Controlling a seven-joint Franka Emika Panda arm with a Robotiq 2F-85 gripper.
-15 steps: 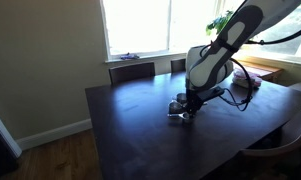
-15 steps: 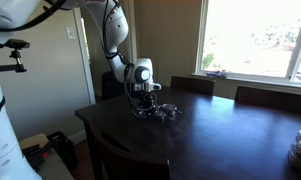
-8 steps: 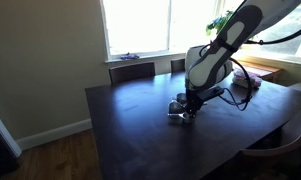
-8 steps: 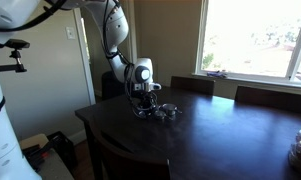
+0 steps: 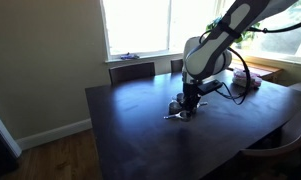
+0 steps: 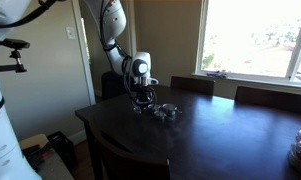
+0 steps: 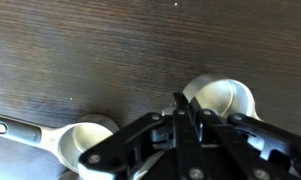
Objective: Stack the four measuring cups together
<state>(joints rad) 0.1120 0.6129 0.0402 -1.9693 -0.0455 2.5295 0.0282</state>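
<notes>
gripper [image 7: 180, 108] is hovering over the dark wood-grain table [image 7: 90, 50], fingers pressing close together; i cannot tell whether anything is pinched between them. in the wrist view two round brushed-metal measuring cups are showing: handled cup [image 7: 85, 142] with its flat straight stem, and second cup [image 7: 225, 100] just beside the fingertips. in an exterior view the cluster [image 6: 166, 111] is glinting silvery.

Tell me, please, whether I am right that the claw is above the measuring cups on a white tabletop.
Not quite: the tabletop is dark brown wood, not white, as the wrist view shows plainly. The claw is indeed above the measuring cups on it.
</notes>
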